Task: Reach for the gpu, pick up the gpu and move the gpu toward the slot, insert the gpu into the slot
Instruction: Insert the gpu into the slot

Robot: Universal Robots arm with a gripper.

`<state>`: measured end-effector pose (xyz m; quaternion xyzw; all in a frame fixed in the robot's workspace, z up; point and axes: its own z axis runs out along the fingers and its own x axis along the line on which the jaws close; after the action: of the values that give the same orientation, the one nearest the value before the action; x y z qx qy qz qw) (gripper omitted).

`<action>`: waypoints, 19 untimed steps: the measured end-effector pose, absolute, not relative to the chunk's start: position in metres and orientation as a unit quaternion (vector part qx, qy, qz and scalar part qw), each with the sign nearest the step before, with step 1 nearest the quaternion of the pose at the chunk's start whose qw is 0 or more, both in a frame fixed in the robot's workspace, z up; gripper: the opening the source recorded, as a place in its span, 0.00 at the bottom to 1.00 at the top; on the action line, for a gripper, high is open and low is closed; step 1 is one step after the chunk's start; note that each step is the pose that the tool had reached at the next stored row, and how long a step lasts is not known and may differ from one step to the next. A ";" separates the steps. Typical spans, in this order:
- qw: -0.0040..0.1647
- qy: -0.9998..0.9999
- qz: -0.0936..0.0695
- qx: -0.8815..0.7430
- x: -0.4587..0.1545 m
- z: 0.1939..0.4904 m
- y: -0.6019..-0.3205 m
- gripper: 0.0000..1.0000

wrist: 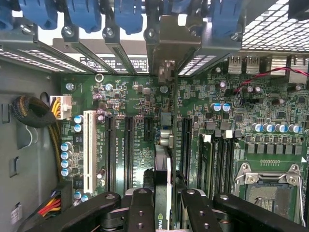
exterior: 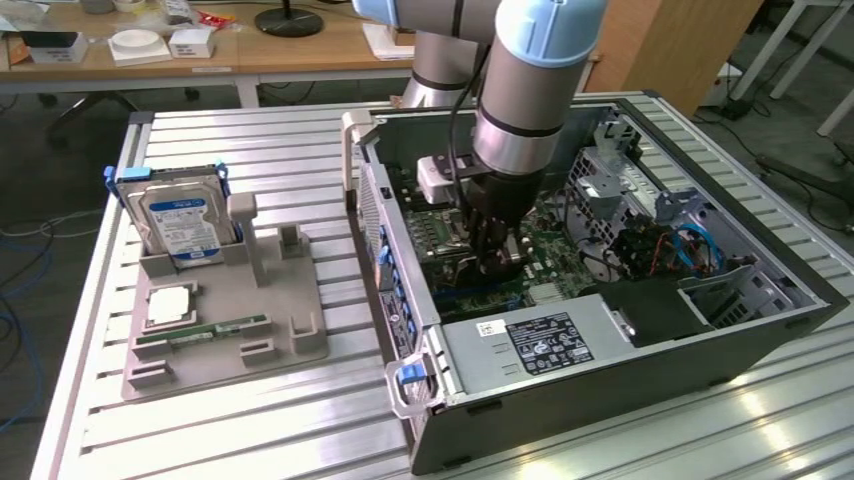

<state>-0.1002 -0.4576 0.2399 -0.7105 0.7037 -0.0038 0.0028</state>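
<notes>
The gpu (wrist: 163, 159) is seen edge-on in the wrist view, standing upright on its long edge over the motherboard, roughly mid-board between the dark expansion connectors. Its thin edge runs straight toward the rear wall of the case, and its silver end bracket (wrist: 166, 72) is lined up at the row of rear bracket openings. A bit of white logo can be made out on the near end. The slot can't really be made out, since it's covered by the card.
</notes>
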 end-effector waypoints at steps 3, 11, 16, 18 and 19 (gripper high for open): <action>0.003 0.704 -0.004 -0.711 -0.101 0.240 -0.458 0.26; 0.003 0.704 -0.004 -0.710 -0.101 0.240 -0.458 0.26; 0.003 0.704 -0.004 -0.710 -0.101 0.240 -0.458 0.26; 0.003 0.704 -0.004 -0.710 -0.101 0.240 -0.458 0.26; 0.003 0.704 -0.004 -0.710 -0.101 0.240 -0.457 0.26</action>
<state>-0.1010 -0.4575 0.2397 -0.7104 0.7038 -0.0037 0.0030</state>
